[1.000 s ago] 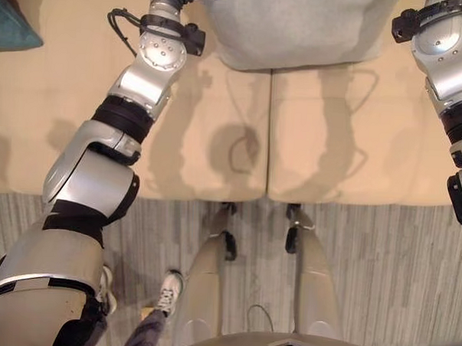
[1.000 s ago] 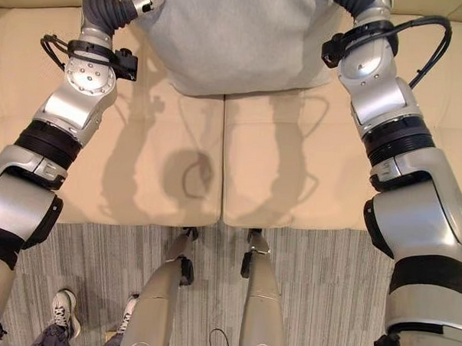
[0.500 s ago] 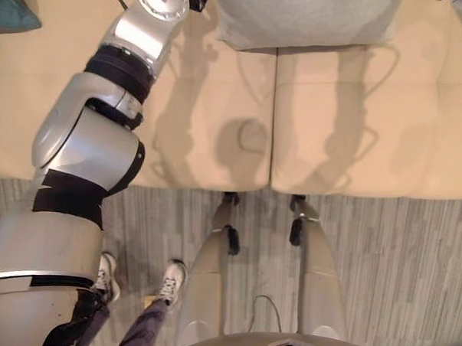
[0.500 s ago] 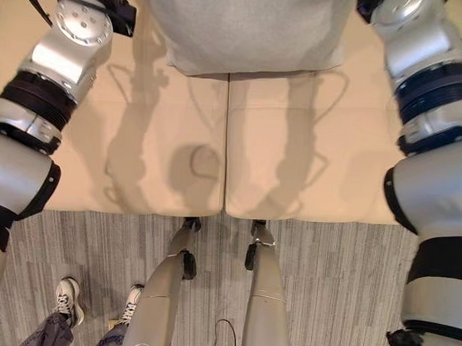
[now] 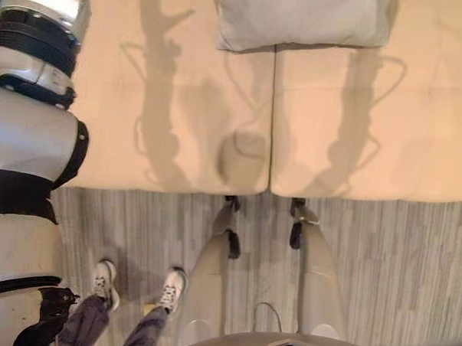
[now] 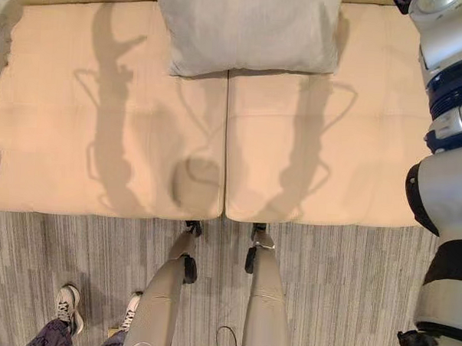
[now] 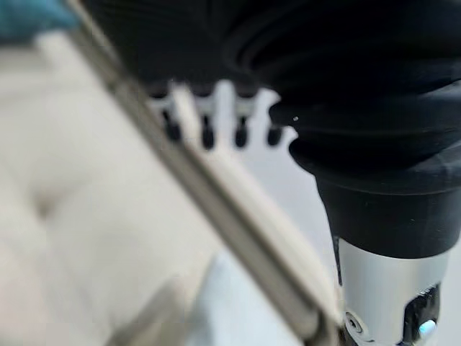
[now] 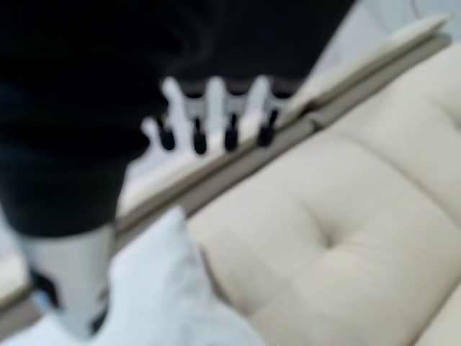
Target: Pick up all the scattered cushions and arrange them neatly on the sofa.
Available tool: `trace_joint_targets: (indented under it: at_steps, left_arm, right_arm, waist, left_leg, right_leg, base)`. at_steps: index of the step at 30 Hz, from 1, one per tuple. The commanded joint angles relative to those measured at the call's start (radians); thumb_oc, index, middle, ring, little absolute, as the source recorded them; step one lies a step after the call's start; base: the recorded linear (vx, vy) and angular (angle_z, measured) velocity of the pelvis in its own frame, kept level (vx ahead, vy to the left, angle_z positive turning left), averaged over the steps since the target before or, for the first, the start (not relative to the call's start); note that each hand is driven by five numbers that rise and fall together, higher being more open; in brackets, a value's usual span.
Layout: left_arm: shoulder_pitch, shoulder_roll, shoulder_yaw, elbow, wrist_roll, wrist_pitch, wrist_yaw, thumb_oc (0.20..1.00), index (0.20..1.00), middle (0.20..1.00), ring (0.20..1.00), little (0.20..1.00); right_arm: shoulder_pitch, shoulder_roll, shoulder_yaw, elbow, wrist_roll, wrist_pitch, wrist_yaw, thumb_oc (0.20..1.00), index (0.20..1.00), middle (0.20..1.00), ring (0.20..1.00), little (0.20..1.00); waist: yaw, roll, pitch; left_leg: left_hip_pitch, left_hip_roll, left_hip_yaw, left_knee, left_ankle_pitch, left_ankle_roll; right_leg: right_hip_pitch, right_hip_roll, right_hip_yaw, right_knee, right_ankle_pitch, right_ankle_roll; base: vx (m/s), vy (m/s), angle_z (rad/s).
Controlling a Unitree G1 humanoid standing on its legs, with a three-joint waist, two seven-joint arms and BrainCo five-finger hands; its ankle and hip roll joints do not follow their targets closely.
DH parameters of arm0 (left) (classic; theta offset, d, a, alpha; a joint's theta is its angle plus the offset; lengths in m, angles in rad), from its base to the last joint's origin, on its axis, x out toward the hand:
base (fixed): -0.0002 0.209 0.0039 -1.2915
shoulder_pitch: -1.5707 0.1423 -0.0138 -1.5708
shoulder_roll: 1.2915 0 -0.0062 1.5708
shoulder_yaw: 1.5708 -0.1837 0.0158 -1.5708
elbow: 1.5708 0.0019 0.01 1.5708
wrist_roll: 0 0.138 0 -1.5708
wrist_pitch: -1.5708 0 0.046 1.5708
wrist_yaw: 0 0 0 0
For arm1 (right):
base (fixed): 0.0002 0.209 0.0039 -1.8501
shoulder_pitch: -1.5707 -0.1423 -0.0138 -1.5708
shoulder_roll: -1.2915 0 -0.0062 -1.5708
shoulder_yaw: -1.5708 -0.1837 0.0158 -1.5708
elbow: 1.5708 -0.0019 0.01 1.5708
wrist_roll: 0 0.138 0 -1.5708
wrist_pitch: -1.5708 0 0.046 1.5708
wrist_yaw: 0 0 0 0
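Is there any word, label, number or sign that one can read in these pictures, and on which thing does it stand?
None: no readable text appears anywhere.
The grey cushion is plain.
The beige sofa carries no label.
The striped carpet has no marking.
The person's white shoes show nothing legible.

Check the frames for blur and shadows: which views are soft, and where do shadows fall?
Both wrist views are soft: the left hand and right hand are blurred, as is the sofa behind them. Eye views are sharper; dark arm shadows lie across the sofa seat on either side of the grey cushion.
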Motion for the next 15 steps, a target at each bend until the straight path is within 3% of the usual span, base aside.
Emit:
trace_joint_targets:
  at_steps: [1,4,8,11,13,15]
  left_arm:
    - [0.049,0.002,0.052,-0.046,-0.029,-0.074,0.032,1.000,1.000,1.000,1.000,1.000]
    - [0.182,0.019,0.132,-0.247,-0.045,-0.118,0.047,1.000,1.000,1.000,1.000,1.000]
    - [0.530,-0.008,0.321,-0.592,-0.008,-0.159,0.065,1.000,1.000,1.000,1.000,1.000]
    - [0.838,-0.093,0.469,-0.788,0.037,-0.155,0.017,1.000,1.000,1.000,1.000,1.000]
    - [1.098,-0.208,0.553,-0.835,0.071,-0.113,-0.039,1.000,1.000,1.000,1.000,1.000]
    - [1.178,-0.248,0.570,-0.824,0.079,-0.097,-0.057,1.000,1.000,1.000,1.000,1.000]
  right_arm:
    - [0.084,-0.025,-0.028,-0.028,0.011,-0.042,-0.051,1.000,1.000,1.000,1.000,1.000]
    - [0.178,-0.046,-0.076,-0.193,-0.025,-0.052,-0.073,1.000,1.000,1.000,1.000,1.000]
    - [0.455,-0.063,-0.241,-0.484,-0.110,-0.071,-0.072,1.000,1.000,1.000,1.000,1.000]
    - [0.710,-0.037,-0.401,-0.664,-0.180,-0.080,-0.032,1.000,1.000,1.000,1.000,1.000]
    - [0.950,0.032,-0.524,-0.766,-0.248,-0.085,0.030,1.000,1.000,1.000,1.000,1.000]
    - [1.038,0.071,-0.559,-0.790,-0.265,-0.091,0.046,1.000,1.000,1.000,1.000,1.000]
  waist:
    - [0.003,-0.040,-0.122]
    - [0.004,-0.041,-0.125]
    - [0.002,-0.049,-0.141]
    - [0.004,-0.051,-0.147]
    - [0.009,-0.052,-0.153]
    - [0.009,-0.053,-0.156]
  left_leg:
    - [0.119,0.031,0.022,0.006,-0.109,-0.114]
    - [0.140,0.031,0.024,0.015,-0.121,-0.112]
    - [0.204,0.033,0.024,0.023,-0.145,-0.109]
    - [0.285,0.036,0.026,0.011,-0.158,-0.108]
    - [0.368,0.040,0.025,-0.006,-0.162,-0.107]
    - [0.395,0.041,0.026,-0.015,-0.157,-0.107]
  right_leg:
    - [0.261,-0.036,-0.022,-0.428,0.193,0.136]
    - [0.285,-0.035,-0.025,-0.426,0.182,0.130]
    - [0.350,-0.033,-0.037,-0.422,0.156,0.120]
    - [0.426,-0.034,-0.048,-0.423,0.130,0.113]
    - [0.510,-0.034,-0.062,-0.422,0.110,0.106]
    - [0.536,-0.034,-0.066,-0.425,0.109,0.105]
  base:
    - [0.00,0.000,0.00]
    - [0.00,0.000,0.00]
    - [0.04,-0.055,0.00]
    - [0.07,-0.066,0.05]
    - [0.12,-0.076,0.02]
    - [0.07,-0.049,0.06]
